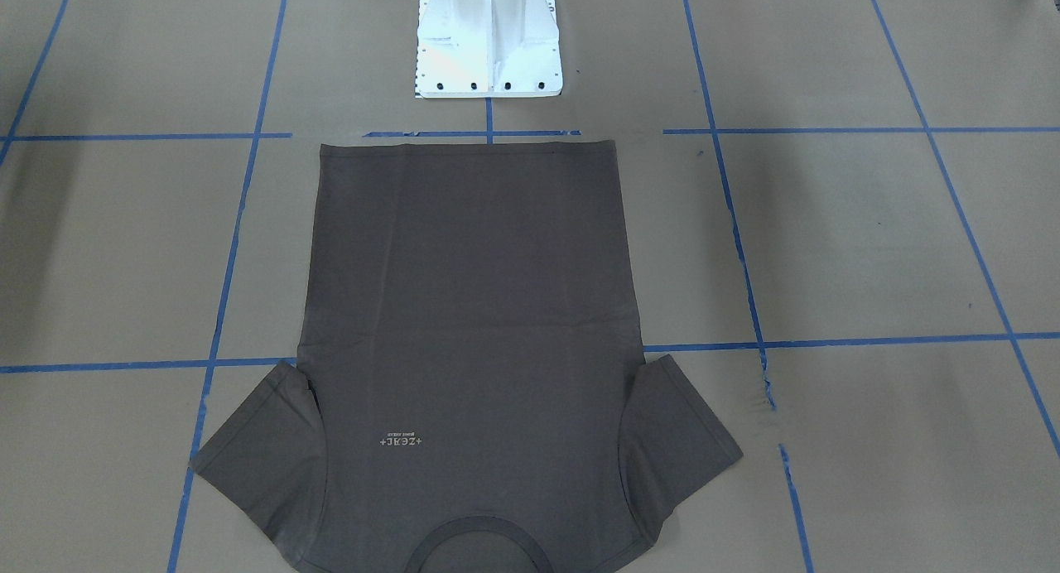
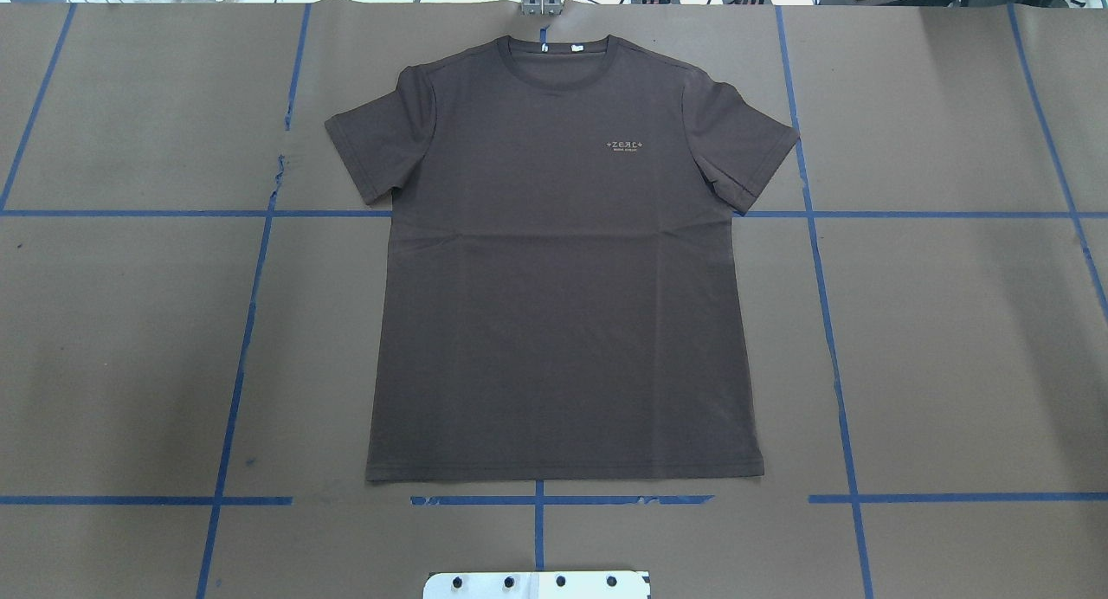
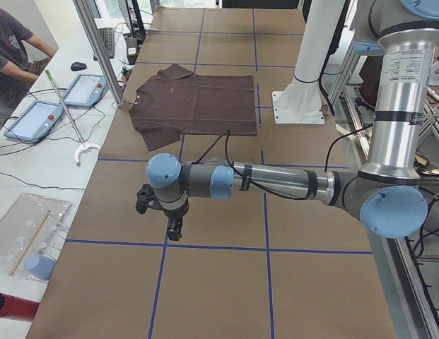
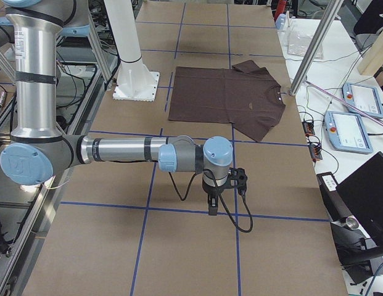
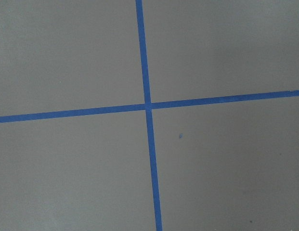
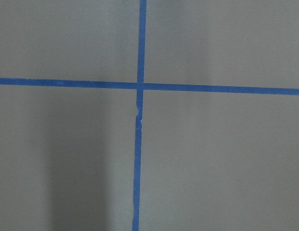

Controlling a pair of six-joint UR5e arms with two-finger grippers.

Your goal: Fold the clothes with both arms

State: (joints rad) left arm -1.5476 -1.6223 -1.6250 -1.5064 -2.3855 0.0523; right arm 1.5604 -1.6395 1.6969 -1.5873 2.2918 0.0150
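The dark grey-brown T-shirt (image 2: 563, 279) lies flat and unfolded on the brown paper, chest logo (image 2: 628, 144) up. Its collar (image 2: 558, 62) points away from the robot and its hem sits near the pedestal. Both sleeves are spread out. My left gripper (image 3: 173, 229) hangs fingers-down over a blue tape crossing, far to the side of the T-shirt (image 3: 198, 102). My right gripper (image 4: 213, 206) hangs the same way at the other end, well clear of the T-shirt (image 4: 225, 95). Neither gripper shows in the overhead or front views, so I cannot tell if they are open or shut. Both wrist views show only paper and tape.
A white pedestal (image 1: 489, 43) stands at the robot's side of the table just behind the hem. Blue tape lines (image 2: 831, 339) grid the paper. Tablets (image 3: 35, 120) and cables lie on a side bench, where a person (image 3: 10, 49) sits.
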